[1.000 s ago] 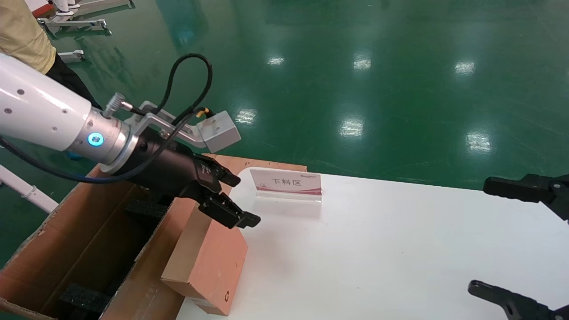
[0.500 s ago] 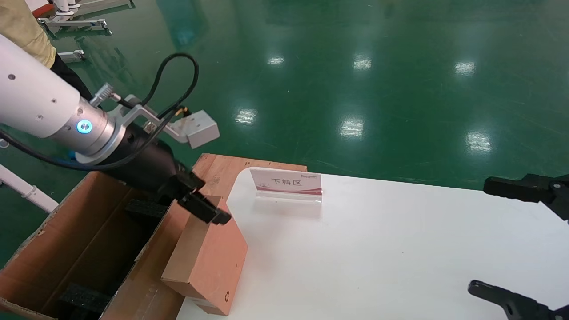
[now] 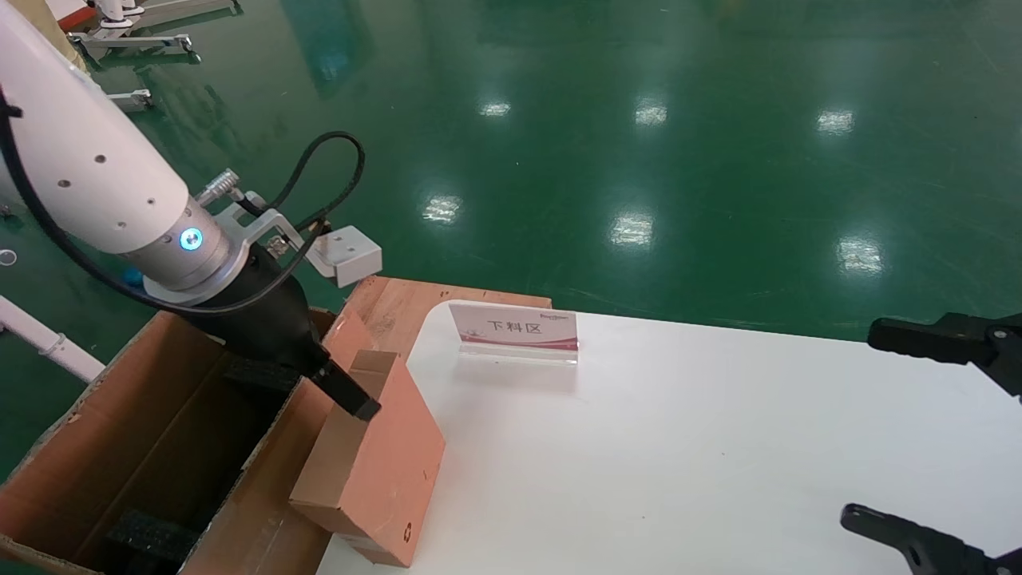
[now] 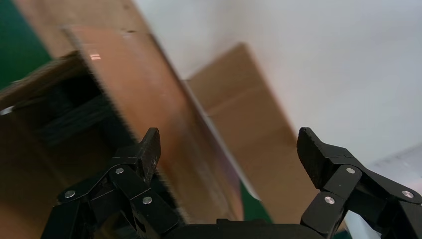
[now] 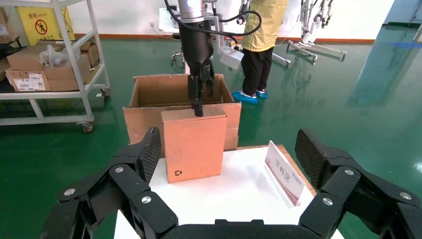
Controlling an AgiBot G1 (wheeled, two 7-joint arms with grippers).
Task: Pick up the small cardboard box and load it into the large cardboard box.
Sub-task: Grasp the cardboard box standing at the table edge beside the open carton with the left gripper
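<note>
Now hovering over the near-left corner of the white bench (image 3: 679, 447): left pincer (image 4: 230, 149), fingers spread wide apart and clamped on nothing, one black fingertip (image 3: 357, 406) reaching down onto the top edge of the small cardboard box (image 3: 375, 463). Standing upright at that corner, the small cardboard box, reddish-brown, recycling mark low on its front face, leaning close against the side wall of the large cardboard box (image 3: 120, 447). Sitting just off the bench's left edge, the large cardboard box, flaps up, black foam pieces (image 3: 152, 535) lying inside. Possibly straddling the wall between the two boxes, the spread fingers, though blur in the left wrist view is making that hard to settle. Standing near the far-left corner of the bench, a small sign holder (image 3: 515, 331). Hanging parked above the right part of the bench, right pincer (image 5: 229, 154), fingers wide apart and gripping nothing.
</note>
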